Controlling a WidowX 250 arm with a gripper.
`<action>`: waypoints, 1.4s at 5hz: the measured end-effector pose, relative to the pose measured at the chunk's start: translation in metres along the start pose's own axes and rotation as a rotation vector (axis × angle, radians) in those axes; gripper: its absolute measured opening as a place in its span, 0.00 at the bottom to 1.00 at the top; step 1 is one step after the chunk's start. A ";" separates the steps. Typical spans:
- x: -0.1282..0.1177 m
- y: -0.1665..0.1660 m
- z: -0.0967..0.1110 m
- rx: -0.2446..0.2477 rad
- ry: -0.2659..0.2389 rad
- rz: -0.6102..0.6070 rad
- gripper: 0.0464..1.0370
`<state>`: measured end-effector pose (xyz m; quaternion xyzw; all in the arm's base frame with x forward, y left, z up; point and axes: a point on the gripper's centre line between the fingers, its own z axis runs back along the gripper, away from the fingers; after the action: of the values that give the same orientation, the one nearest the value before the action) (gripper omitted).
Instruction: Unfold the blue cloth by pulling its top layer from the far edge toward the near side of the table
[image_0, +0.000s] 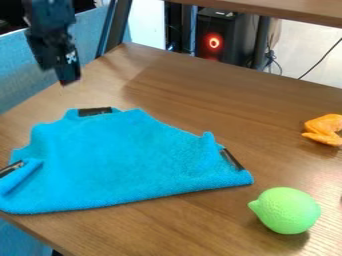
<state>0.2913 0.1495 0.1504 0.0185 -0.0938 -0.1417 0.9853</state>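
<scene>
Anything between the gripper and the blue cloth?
Nothing visible in the way. Gripper hangs above the table's far left in the view; blue cloth lies nearer the camera. Green lemon-shaped item and orange piece sit off right.

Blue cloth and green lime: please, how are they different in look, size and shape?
The cloth is blue; the lime is green.
The cloth is spread out, with folded parts; the lime is rounded, with a pointed tip.
The cloth covers much more of the table than the lime.
Both rest on the table.
</scene>
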 end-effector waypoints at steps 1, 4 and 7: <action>0.005 0.007 -0.014 0.000 -0.039 -0.051 0.96; 0.014 0.009 -0.050 -0.009 -0.098 -0.156 0.96; 0.011 0.014 -0.070 -0.003 -0.092 -0.157 0.96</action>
<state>0.3186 0.1609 0.0849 0.0176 -0.1372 -0.2193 0.9658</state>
